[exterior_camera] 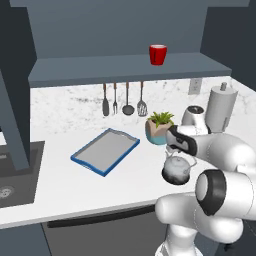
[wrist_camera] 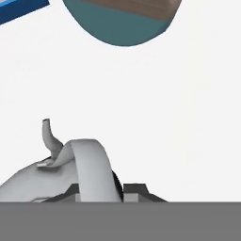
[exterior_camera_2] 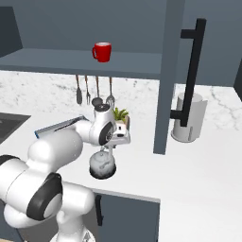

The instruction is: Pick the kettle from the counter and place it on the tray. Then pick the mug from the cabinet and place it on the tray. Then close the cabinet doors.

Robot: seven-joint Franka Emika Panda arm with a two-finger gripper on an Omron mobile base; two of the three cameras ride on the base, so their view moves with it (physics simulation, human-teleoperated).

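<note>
While the small grey kettle (exterior_camera: pixel 176 169) sits on the white marble counter (exterior_camera: pixel 125 185) near its front edge, the gripper (exterior_camera_2: pixel 108 150) reaches down from above, its jaws drawn in narrowly around the kettle's arched handle (wrist_camera: pixel 92 167). A teal plant pot (exterior_camera: pixel 159 127) stands just behind the kettle. The blue-rimmed tray (exterior_camera: pixel 105 151) lies to the left, well apart. A red mug (exterior_camera: pixel 158 54) rests on the shelf of the open cabinet (exterior_camera: pixel 120 69).

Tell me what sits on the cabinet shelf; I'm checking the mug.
On the cabinet shelf stands one red mug, upright. The shelf's far right end is hidden behind the open door.
</note>
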